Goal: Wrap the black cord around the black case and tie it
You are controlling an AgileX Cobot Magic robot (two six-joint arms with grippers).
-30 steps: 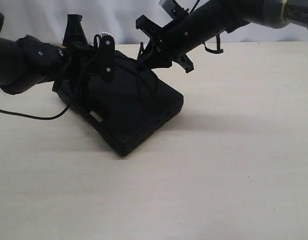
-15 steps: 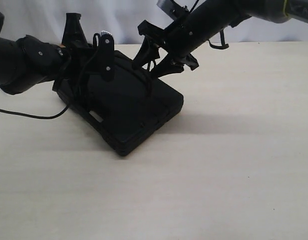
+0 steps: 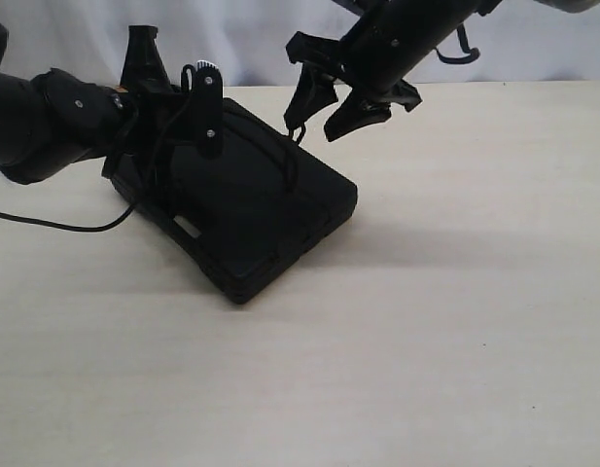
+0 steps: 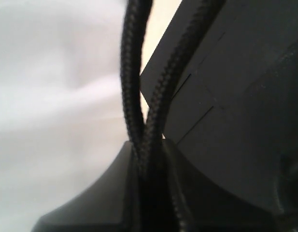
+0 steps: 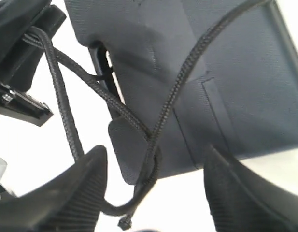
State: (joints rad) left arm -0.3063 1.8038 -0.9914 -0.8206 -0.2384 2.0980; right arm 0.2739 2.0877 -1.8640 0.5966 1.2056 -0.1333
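Two braided black cord [image 5: 174, 92] strands cross

Table [image 3: 426, 370] was a pale beige wood-grain top, matte, and filled most of the exterior view. The grain was fine and ran horizontally. A couple of tiny dark specks [image 3: 482, 343] sat toward the right front. The far edge ran straight across near the top of frame. Behind it hung a white backdrop [image 3: 552, 49], cloth-like, with soft folds. Lighting was diffuse and even, and one soft, blurred shadow [image 3: 406, 229] lay on the tabletop right of centre. In the right wrist view the tabletop was blown out to near white. In the left wrist view the backdrop was a blurred white field.
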